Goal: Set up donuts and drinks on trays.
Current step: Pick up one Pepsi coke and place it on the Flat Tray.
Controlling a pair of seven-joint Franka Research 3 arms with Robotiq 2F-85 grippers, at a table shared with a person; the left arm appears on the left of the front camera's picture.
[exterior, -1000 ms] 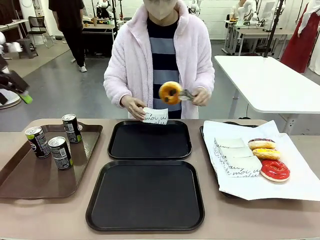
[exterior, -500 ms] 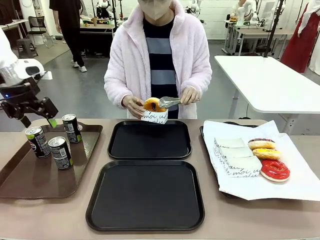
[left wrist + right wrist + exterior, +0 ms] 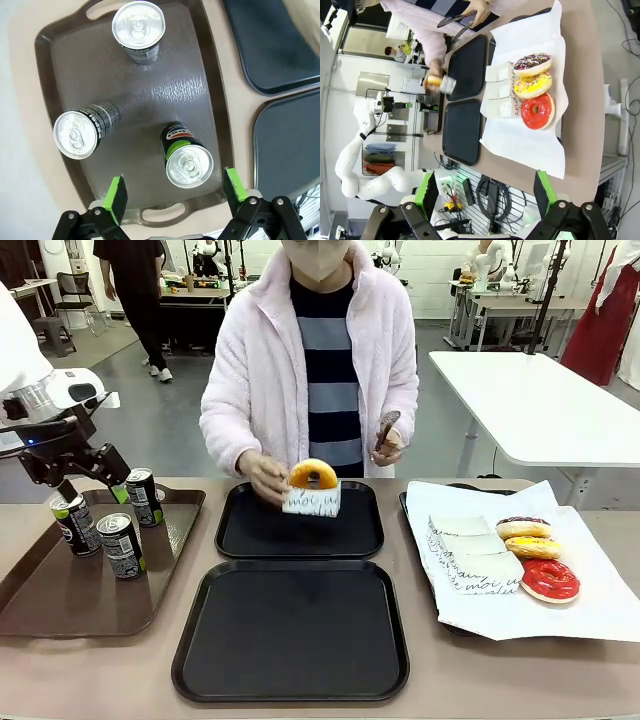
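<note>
The left gripper [image 3: 175,192] hangs over the brown tray [image 3: 65,65], jaws spread wide and empty. One drink can [image 3: 189,166] stands below it, between the fingers but nearer one pad. A straight descent could land that pad on the silver rim and tip the can (slim and tall, so probably easy to topple). The second can [image 3: 76,138], just outside the other finger, could get nudged. The wrist points almost straight down.

The right gripper [image 3: 485,192], also wide and empty, hovers high, with the loose donuts [image 3: 532,85] far below it. A person's hand [image 3: 262,472] holds a sleeved donut [image 3: 313,476] over the black trays [image 3: 290,630].
</note>
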